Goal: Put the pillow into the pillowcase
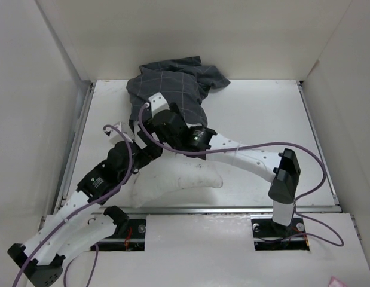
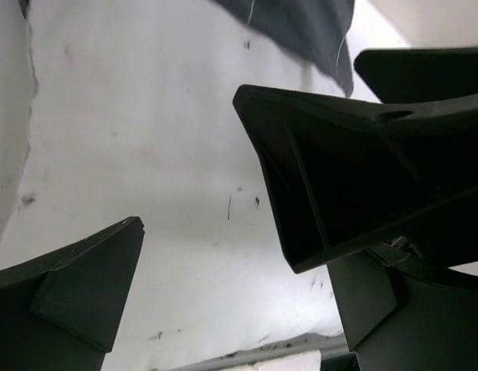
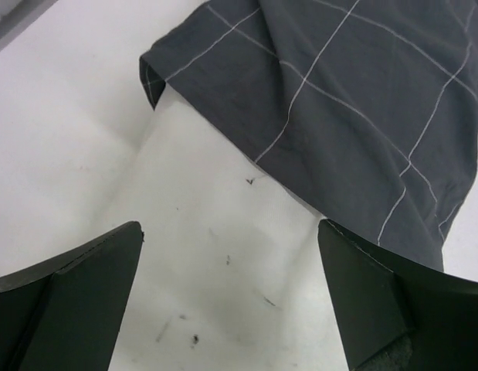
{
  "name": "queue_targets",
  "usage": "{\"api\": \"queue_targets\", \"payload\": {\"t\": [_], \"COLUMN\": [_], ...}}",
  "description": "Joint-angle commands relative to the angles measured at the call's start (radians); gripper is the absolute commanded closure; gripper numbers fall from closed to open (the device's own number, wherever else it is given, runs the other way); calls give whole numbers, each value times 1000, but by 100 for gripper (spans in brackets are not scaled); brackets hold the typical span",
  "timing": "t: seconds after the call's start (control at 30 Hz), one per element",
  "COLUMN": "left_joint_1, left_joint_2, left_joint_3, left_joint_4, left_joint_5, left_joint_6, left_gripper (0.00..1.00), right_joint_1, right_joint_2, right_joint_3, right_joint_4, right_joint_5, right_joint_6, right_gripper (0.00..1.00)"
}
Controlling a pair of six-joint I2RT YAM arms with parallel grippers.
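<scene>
Both grippers spread wide, holding nothing: left gripper (image 2: 231,224), right gripper (image 3: 231,228). Pillow (image 3: 215,294) beneath fingers, long axis running ahead into pillowcase (image 3: 354,100); hem just beyond right fingertips, right nearer

The table (image 1: 262,113) is carrying the pillow (image 3: 208,309) — lying under the right gripper (image 3: 231,225) — with the pillowcase (image 3: 362,93) draping its end beyond.
</scene>
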Motion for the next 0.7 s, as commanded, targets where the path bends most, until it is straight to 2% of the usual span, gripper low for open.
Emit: {"api": "queue_targets", "payload": {"t": [0.0, 0.03, 0.13, 0.17, 0.23, 0.27, 0.3, 0.37, 0.4, 0.43, 0.53, 0.6, 0.63, 0.67], "left_joint_1": [84, 84, 84, 84, 74, 74, 74, 74, 74, 74, 74, 74, 74, 74], "left_joint_2": [-39, -39, -29, -29, -56, -68, -79, -93, -102, -102, -111, -98, -89, -60], "left_joint_3": [-43, -43, -30, -30, -30, -30, -30, -17, -7, 2, 13, 13, 25, 39], "left_joint_4": [-17, -17, -64, -79, -101, -101, -101, -113, -125, -138, -123, -122, -144, -180], "left_joint_5": [-221, -207, -207, -207, -235, -244, -244, -270, -288, -288, -302, -356, -385, -438], "left_joint_6": [54, 54, 59, 44, 8, 8, 8, -13, -13, -32, -23, -32, -56, -128], "left_gripper": [3, 3, 1, 5, 35, 43, 55, 89, 95, 99, 100, 100, 100, 100], "right_joint_1": [2, -10, -102, -131, -215, -241, -268, -321, -331, -331, -343, -343, -320, -296], "right_joint_2": [0, 18, 80, 109, 118, 118, 118, 95, 59, 37, -32, -43, -57, -69], "right_joint_3": [169, 260, 402, 433, 470, 470, 470, 423, 397, 364, 259, 246, 234, 225], "right_joint_4": [-184, -200, -211, -220, -231, -217, -217, -207, -182, -164, -119, -139, -160, -200], "right_joint_5": [179, 164, 40, 13, -63, -97, -129, -200, -212, -221, -272, -391, -419, -419], "right_joint_6": [33, 53, 108, 122, 133, 133, 133, 133, 119, 99, 47, 6, -33, -139], "right_gripper": [0, 0, 0, 0, 10, 10, 10, 10, 9, 6, 3, 3, 4, 4]}}
